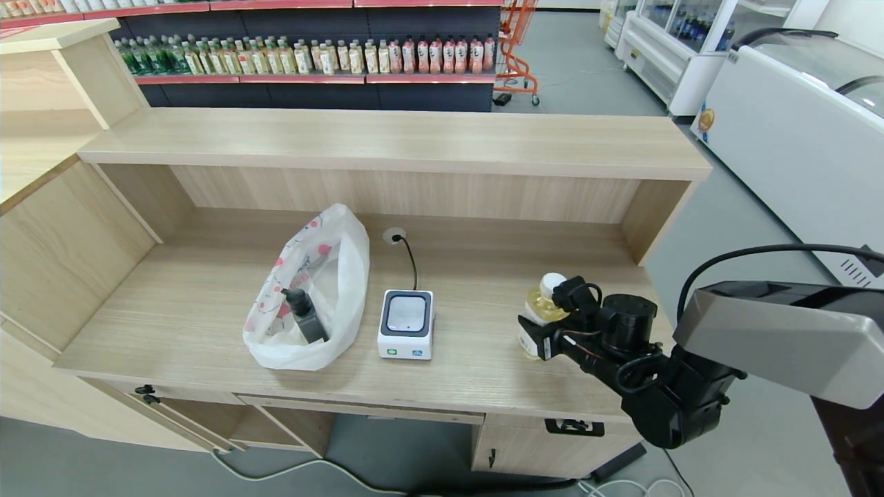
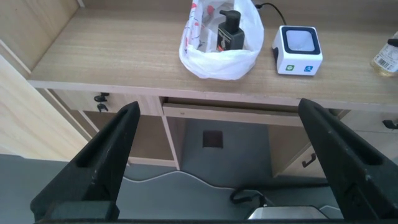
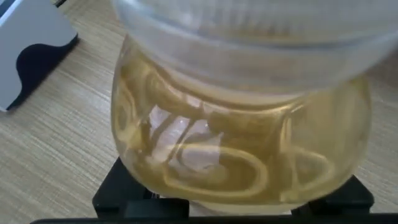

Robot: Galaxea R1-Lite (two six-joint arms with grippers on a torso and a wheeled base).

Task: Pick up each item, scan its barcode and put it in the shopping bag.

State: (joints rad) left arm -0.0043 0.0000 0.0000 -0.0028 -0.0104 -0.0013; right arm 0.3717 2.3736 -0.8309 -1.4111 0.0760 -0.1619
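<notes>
Head view: a dark pump bottle (image 1: pixel 304 317) already lies in the shopping bag (image 1: pixel 345 276) left of the scanner (image 1: pixel 406 323), while the right gripper (image 1: pixel 542 338) clasps the yellow bottle (image 1: pixel 542 304), which stands near the right front edge of the desk (image 1: pixel 207 297), apparently not yet scanned, with bare desk between it and the scanner. Left wrist view: the left gripper (image 2: pixel 219 106) hangs in front of the desk, above the level of its top, fingers (image 2: pixel 106 162) wide and empty. Right wrist view: the fingers (image 3: pixel 118 193) flank the yellow bottle's body.

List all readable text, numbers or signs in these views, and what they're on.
No text is legible anywhere.
Scanner: two small icons on its front, one green and one blue; too small to read.
Yellow bottle: label with a barcode; print blurred.
Shopping bag: red pattern, no legible words.
Shelf bottles: labels too small.
Freezer: round sticker, unreadable.
</notes>
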